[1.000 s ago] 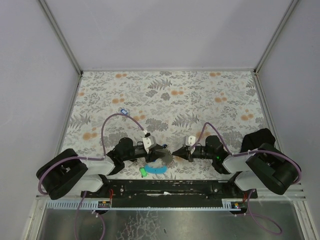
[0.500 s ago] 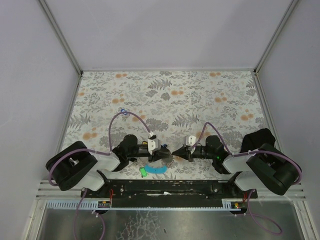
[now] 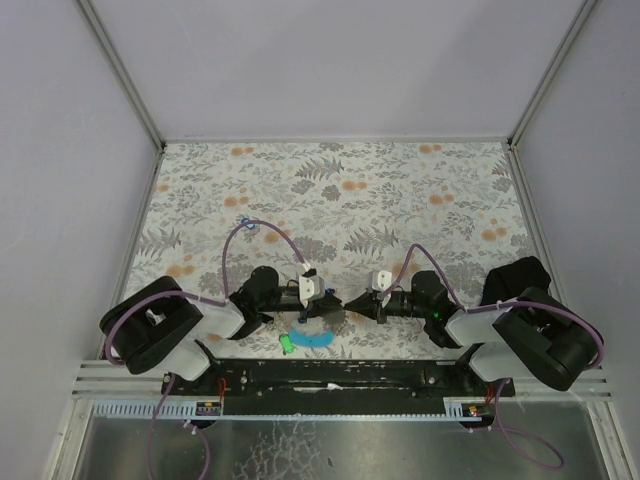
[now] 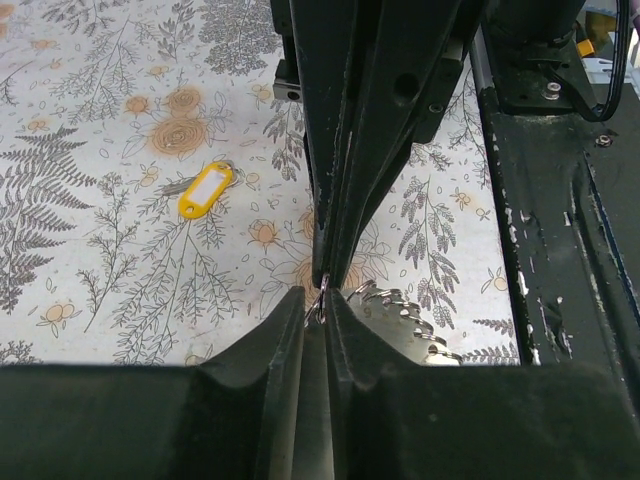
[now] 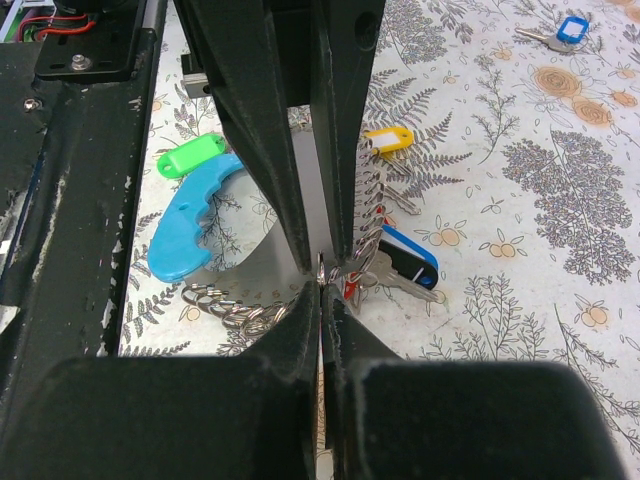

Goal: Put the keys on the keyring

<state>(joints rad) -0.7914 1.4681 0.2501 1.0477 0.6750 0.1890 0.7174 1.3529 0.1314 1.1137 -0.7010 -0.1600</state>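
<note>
The keyring lies near the front edge: a grey fan-shaped tag point(image 4: 400, 318) edged with several small silver rings, and a light-blue strap point(image 5: 185, 230) point(image 3: 318, 338). One thin ring point(image 5: 322, 268) stands up between both grippers. My right gripper point(image 5: 321, 290) point(image 3: 350, 300) is shut on it from one side. Facing it, my left gripper point(image 4: 318, 298) point(image 3: 328, 303) has its jaws pinched close on the same ring. Beside the tag lie a blue-and-black capped key point(image 5: 410, 262) and a red one point(image 5: 350, 287). A blue-capped key point(image 3: 247, 222) point(image 5: 570, 28) lies alone farther back.
A green tag point(image 5: 190, 155) point(image 3: 286, 344) and a yellow tag point(image 4: 205, 190) point(image 5: 388, 140) lie beside the bunch. The black base rail point(image 3: 330, 375) runs just in front of the keyring at the near edge. Grey walls point(image 3: 90, 150) close in the patterned table on three sides.
My left arm has swung right until its fingertips meet the right gripper's, and its jaws have narrowed around the ring. The right arm and the keyring have stayed put.
</note>
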